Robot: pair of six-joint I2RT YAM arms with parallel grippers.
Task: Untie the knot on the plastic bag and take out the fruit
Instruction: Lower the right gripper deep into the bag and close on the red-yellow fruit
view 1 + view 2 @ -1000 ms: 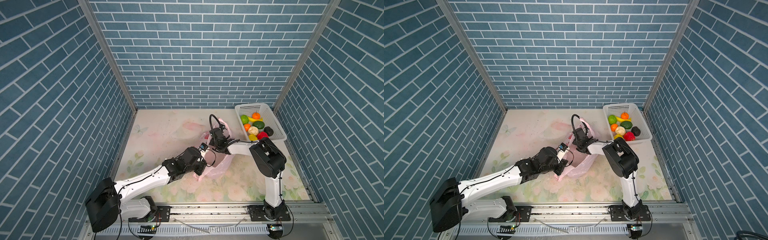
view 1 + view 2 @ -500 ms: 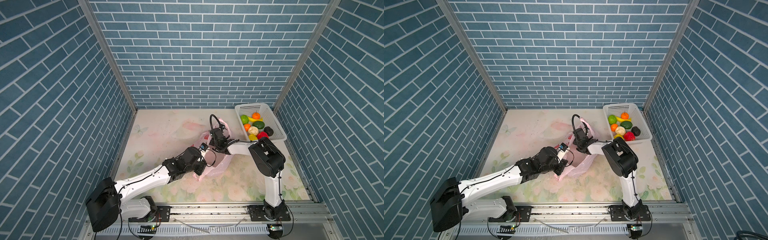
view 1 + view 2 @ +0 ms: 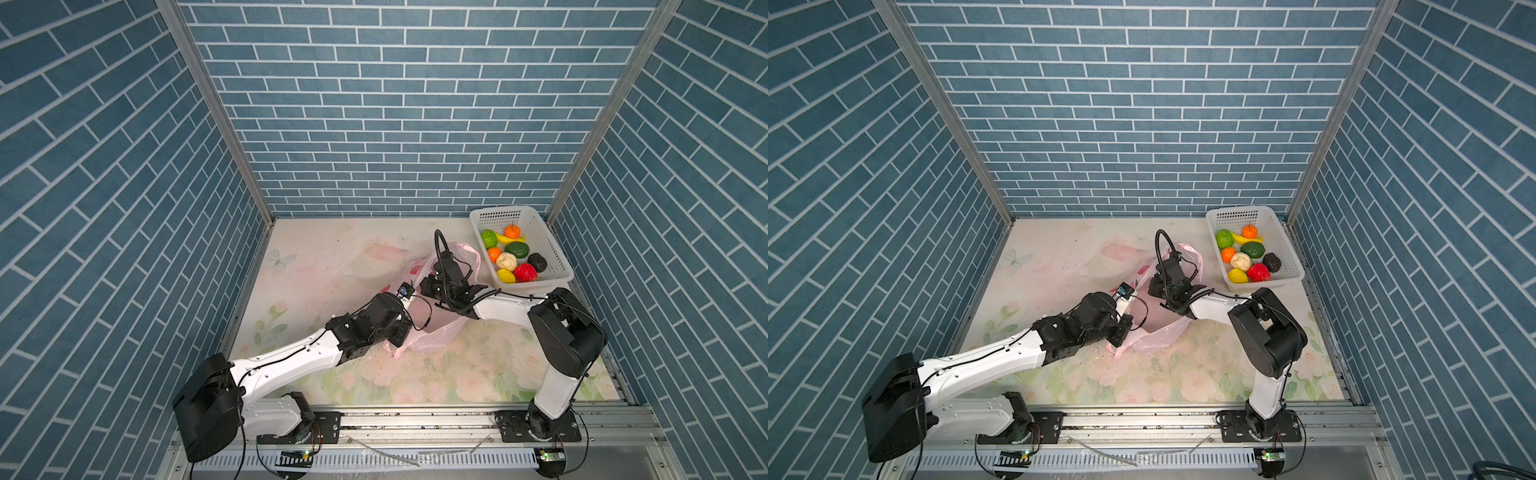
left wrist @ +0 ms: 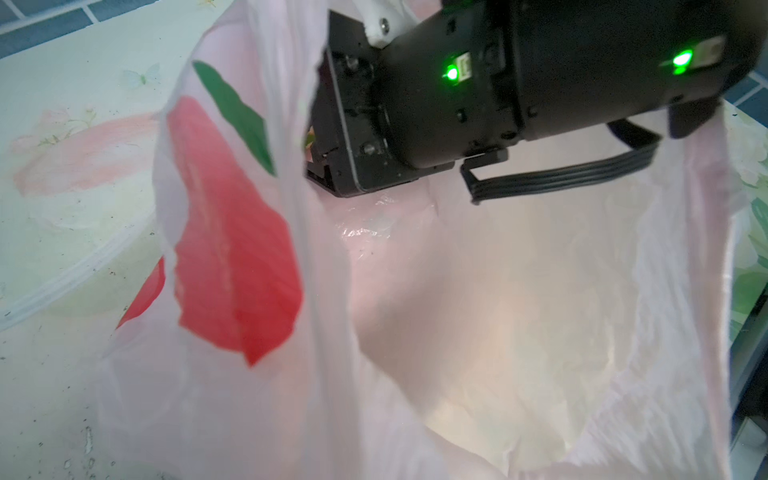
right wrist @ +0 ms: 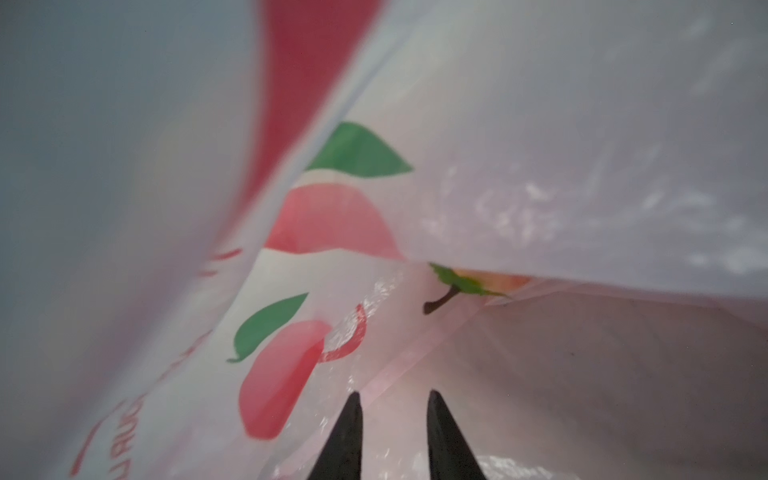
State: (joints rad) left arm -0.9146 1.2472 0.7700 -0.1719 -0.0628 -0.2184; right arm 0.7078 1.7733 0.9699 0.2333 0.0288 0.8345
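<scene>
The left arm has barely moved from a second ago, but the right gripper has risen, shifted sideways and partly closed. The bag lies just beside the basket (image 3: 498, 216), its long axis running from the basket's near left corner toward the left arm, mouth gaping upward. The left gripper (image 3: 397, 336) has its fingers pressed together on the bag's rim. The right gripper (image 5: 397, 432) is inside the bag, tips a narrow gap apart; whether they pinch film I cannot tell. A fruit (image 5: 494, 279) peeks from under a fold.
</scene>
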